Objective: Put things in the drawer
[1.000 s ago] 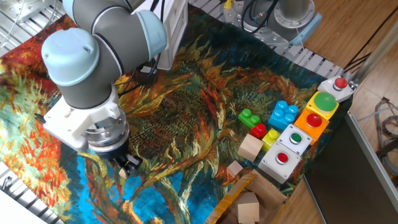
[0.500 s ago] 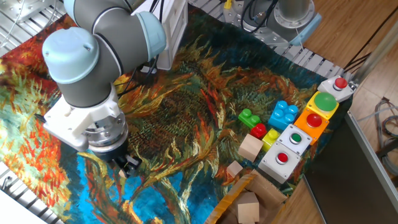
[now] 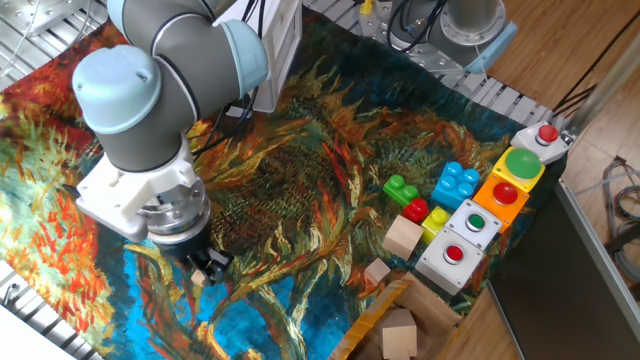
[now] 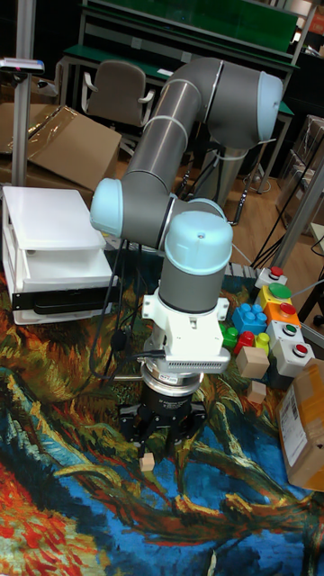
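Note:
A tiny pale tan wooden cube (image 3: 198, 278) lies on the painted cloth, also seen in the tall fixed view as the cube (image 4: 147, 462). My gripper (image 3: 208, 266) hangs straight down over it, its black fingers spread, and the cube shows just below the fingertips (image 4: 144, 443), not pinched between them. The gripper (image 4: 164, 445) looks open. The white plastic box with the drawer (image 4: 56, 301) stands at the far left of the cloth. Its dark-edged tray sits in the lower part of the box, and its front is partly hidden by the arm's cable.
Two larger wooden blocks (image 3: 402, 237) (image 3: 377, 271) and coloured toy bricks (image 3: 458, 184) lie at the right, next to a row of button boxes (image 3: 470, 226). A brown cardboard box (image 3: 400, 325) with a block in it sits at the front right edge.
The arm and gripper have shifted a few pixels right and down over the cube. The cube stays in about the same spot.

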You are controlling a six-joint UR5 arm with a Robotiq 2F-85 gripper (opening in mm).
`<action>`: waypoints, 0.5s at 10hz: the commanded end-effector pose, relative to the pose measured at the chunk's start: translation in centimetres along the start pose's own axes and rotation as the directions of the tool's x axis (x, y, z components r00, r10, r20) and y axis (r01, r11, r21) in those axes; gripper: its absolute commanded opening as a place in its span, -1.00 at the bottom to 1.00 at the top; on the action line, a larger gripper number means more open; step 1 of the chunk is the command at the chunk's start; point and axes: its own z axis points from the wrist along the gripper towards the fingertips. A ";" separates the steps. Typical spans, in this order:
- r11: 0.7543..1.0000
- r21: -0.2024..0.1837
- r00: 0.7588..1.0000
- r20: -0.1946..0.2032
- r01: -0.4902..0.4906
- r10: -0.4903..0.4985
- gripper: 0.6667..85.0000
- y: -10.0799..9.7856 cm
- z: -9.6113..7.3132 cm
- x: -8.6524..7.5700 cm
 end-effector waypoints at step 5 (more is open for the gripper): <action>1.000 0.014 1.000 -0.018 -0.005 0.005 0.00 -0.9 1.6 -0.6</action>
